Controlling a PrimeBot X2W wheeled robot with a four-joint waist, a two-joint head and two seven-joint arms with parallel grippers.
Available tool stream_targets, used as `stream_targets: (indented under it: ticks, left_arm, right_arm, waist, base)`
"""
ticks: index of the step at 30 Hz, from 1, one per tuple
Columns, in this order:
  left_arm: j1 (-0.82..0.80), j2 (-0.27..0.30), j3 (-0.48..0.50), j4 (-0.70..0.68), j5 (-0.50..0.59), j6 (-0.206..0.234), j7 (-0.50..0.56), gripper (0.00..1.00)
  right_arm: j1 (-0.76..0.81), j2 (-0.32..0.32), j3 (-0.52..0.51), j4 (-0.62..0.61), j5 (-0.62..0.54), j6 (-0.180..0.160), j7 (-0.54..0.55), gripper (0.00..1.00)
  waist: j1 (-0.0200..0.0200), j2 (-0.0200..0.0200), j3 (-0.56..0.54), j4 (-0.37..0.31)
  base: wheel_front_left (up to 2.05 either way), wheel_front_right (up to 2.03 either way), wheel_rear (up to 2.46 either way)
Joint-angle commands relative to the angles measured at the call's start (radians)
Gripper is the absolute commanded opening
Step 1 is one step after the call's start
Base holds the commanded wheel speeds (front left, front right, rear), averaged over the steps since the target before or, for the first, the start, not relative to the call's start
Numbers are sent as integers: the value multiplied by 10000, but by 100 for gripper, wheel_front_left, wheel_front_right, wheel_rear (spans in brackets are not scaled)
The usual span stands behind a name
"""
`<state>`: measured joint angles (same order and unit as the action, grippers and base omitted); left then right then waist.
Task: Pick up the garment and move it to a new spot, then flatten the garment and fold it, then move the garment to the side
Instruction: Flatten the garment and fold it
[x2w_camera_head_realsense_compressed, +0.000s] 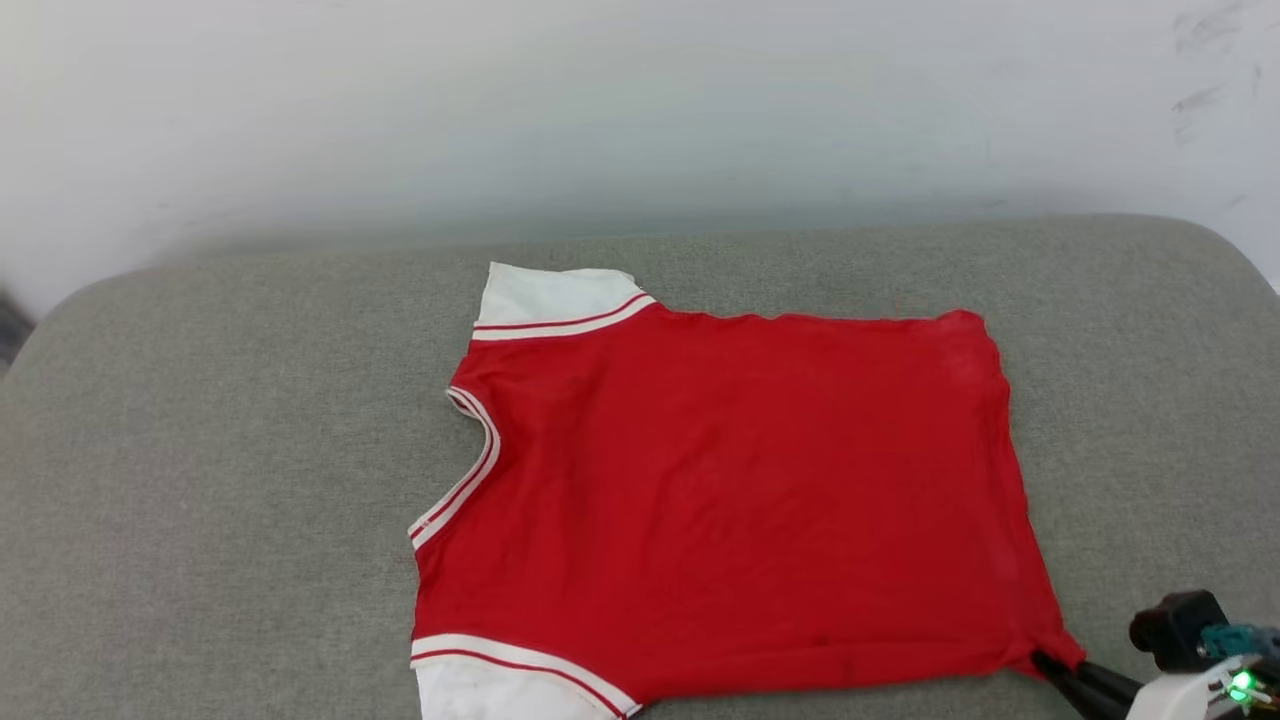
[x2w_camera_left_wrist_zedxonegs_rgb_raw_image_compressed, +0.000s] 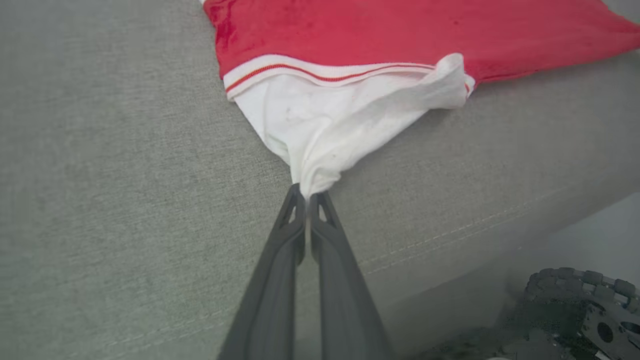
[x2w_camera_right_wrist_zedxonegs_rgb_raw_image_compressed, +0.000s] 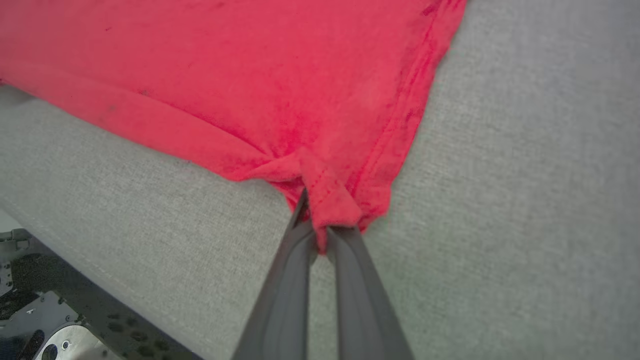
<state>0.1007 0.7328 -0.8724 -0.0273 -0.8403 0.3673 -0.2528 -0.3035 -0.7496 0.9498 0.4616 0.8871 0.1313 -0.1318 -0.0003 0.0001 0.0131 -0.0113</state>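
Note:
The garment (x2w_camera_head_realsense_compressed: 730, 500), a red jersey with white short sleeves and striped trim, lies spread flat on the grey cushion, plain red side up, neck to the left and hem to the right. My left gripper (x2w_camera_left_wrist_zedxonegs_rgb_raw_image_compressed: 306, 196) is shut on the tip of the near white sleeve (x2w_camera_left_wrist_zedxonegs_rgb_raw_image_compressed: 325, 125), which is pulled into a point. My right gripper (x2w_camera_right_wrist_zedxonegs_rgb_raw_image_compressed: 320, 235) is shut on the near hem corner (x2w_camera_right_wrist_zedxonegs_rgb_raw_image_compressed: 330, 200), bunching the red cloth. In the head view the right gripper (x2w_camera_head_realsense_compressed: 1045, 662) shows at the garment's lower right corner. The printed side is hidden underneath.
The grey upholstered cushion (x2w_camera_head_realsense_compressed: 200, 480) runs wide to left and right of the garment, with a pale wall (x2w_camera_head_realsense_compressed: 640, 100) behind it. Its front edge with a seam (x2w_camera_left_wrist_zedxonegs_rgb_raw_image_compressed: 475, 230) drops off close to both grippers. Parts of the robot base (x2w_camera_left_wrist_zedxonegs_rgb_raw_image_compressed: 585, 310) show below the edge.

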Motion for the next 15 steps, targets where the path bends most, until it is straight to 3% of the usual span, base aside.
stream_targets:
  ticks: [1, 10, 15]
  left_arm:
    - [234, 114, -24, -77, -75, 98, 28, 0]
    - [-85, -3, -319, -234, 140, -161, 270, 0]
    - [-1032, 285, -145, -239, 581, -362, 393, 0]
  right_arm:
    - [404, -141, -208, -217, -76, -11, -47, 0]
    - [1500, -124, -1573, -1167, -551, -11, 574, 0]
    - [1391, 60, -2550, -1719, -981, -11, 959, 0]
  waist:
    - [3, -1, -36, 53]
    - [3, -1, 83, 84]
    - [3, -1, 269, 35]
  base:
    - [0, 0, 0]
    - [0, 0, 0]
    - [0, 0, 0]
